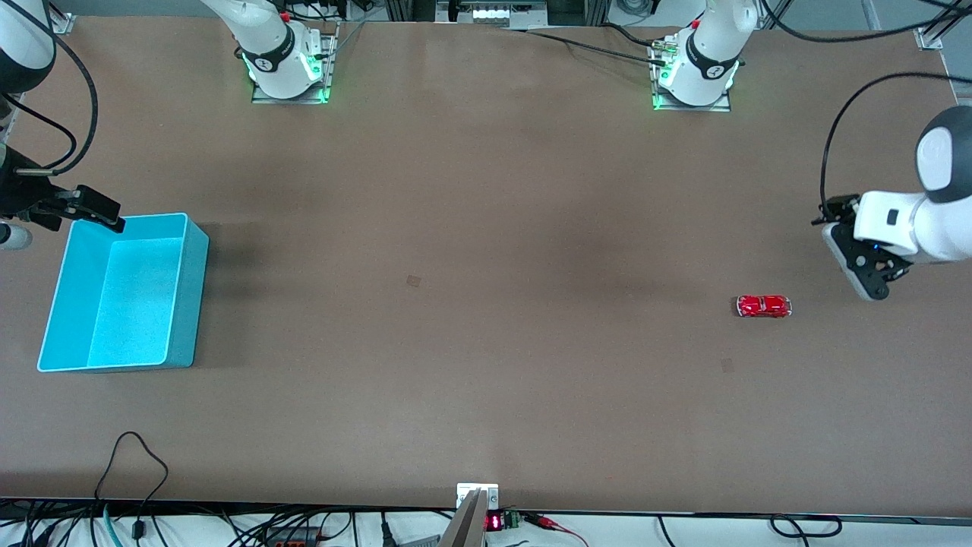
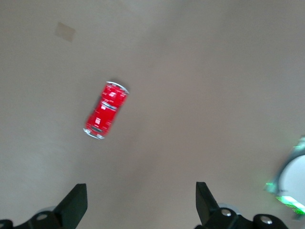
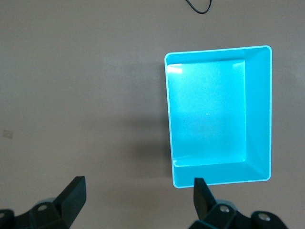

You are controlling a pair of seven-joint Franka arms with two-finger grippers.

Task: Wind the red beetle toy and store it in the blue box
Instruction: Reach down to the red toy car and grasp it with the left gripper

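While unheld, red beetle toy (image 1: 764, 306) near left tool (image 1: 866, 266)

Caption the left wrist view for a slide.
Open left gripper hovers over the table near the red beetle toy.

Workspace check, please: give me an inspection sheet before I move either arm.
Surface: brown table, two small faint patches on it.
Job's things: red beetle toy on its wheels toward the left arm's end; blue box holding nothing, toward the right arm's end.
Clutter: nothing seen.
Grippers: left gripper open, in the air beside the toy, holding nothing; right gripper open, above the box's rim, holding nothing.
Cables: black leads at the arm bases; one loop on the table edge nearest the front camera.
Surroundings: wiring and a small red display below that edge.
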